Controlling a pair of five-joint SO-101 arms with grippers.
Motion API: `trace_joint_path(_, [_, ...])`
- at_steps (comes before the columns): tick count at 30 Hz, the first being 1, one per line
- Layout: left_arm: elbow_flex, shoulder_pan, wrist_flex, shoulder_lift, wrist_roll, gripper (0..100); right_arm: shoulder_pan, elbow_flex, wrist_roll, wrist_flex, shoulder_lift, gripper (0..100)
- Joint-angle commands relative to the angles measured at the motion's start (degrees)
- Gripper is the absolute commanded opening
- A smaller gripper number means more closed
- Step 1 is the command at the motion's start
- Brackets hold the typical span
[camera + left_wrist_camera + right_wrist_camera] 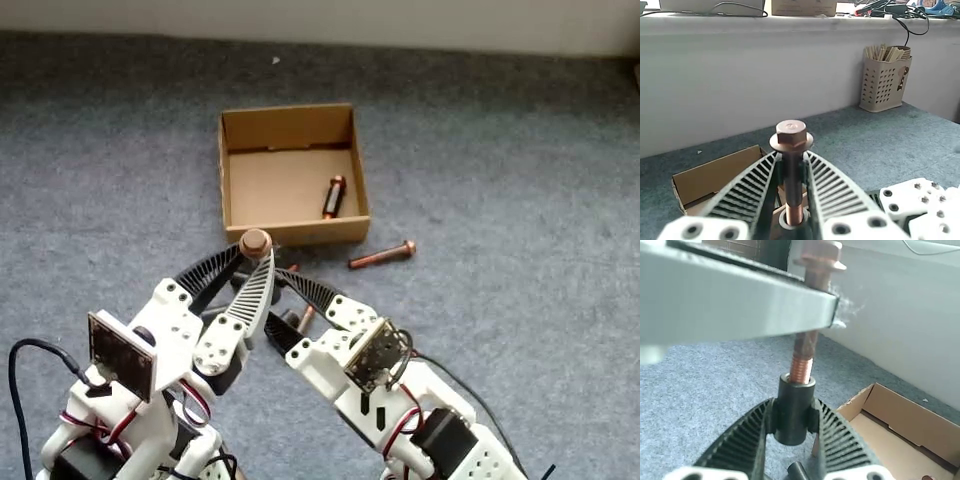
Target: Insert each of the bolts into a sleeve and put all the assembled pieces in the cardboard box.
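My left gripper [791, 165] is shut on a copper bolt [791, 135] and holds it upright, head up. In the high view the bolt's head [256, 241] sits just in front of the cardboard box [236, 170]. Directly under it, my right gripper [792, 415] is shut on a black sleeve [792, 407]. The bolt's threaded tip [802, 365] stands inside the sleeve's top opening. One assembled piece [333, 197] lies in the box. A loose bolt [382, 255] lies on the carpet right of the box's front corner.
Another black sleeve [799, 471] lies on the grey carpet below the right gripper, with a copper piece [305, 318] beside it. A beige holder with sticks [884, 80] stands by the far wall. Open carpet lies left and right of the box.
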Motion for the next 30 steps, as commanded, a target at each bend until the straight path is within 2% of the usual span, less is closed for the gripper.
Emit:
trace_joint_path(1, [-1.01, 0.31, 0.18, -0.40, 0.18, 1, -0.48, -3.65, 0.70, -1.45, -1.10, 0.5])
trace_joint_path(4, [-1.01, 0.13, 1.32, -0.31, -0.44, 1, -0.48, -3.74, 0.70, -1.45, -1.10, 0.5])
trace_joint_path(8, [0.92, -0.13, 4.04, -0.31, -7.74, 7, -0.40, -3.82, 0.88, -1.45, -1.10, 0.5])
trace_joint_path(13, [5.93, -0.22, 4.31, -0.40, -7.65, 12, -0.40, -3.91, 0.97, -1.71, -1.10, 0.5])
trace_joint_path(18, [6.99, -0.66, 4.22, -0.40, -7.74, 13, 1.27, -3.91, 0.79, -1.80, -1.10, 0.5])
trace_joint_path(22, [6.99, -3.82, 4.22, -0.40, -7.56, 17, 3.56, -3.91, 0.79, -1.80, -1.10, 0.5])
trace_joint_path(30, [6.64, -12.18, 4.40, -0.40, -6.24, 23, 3.65, -3.91, 0.70, -1.80, -1.10, 0.5])
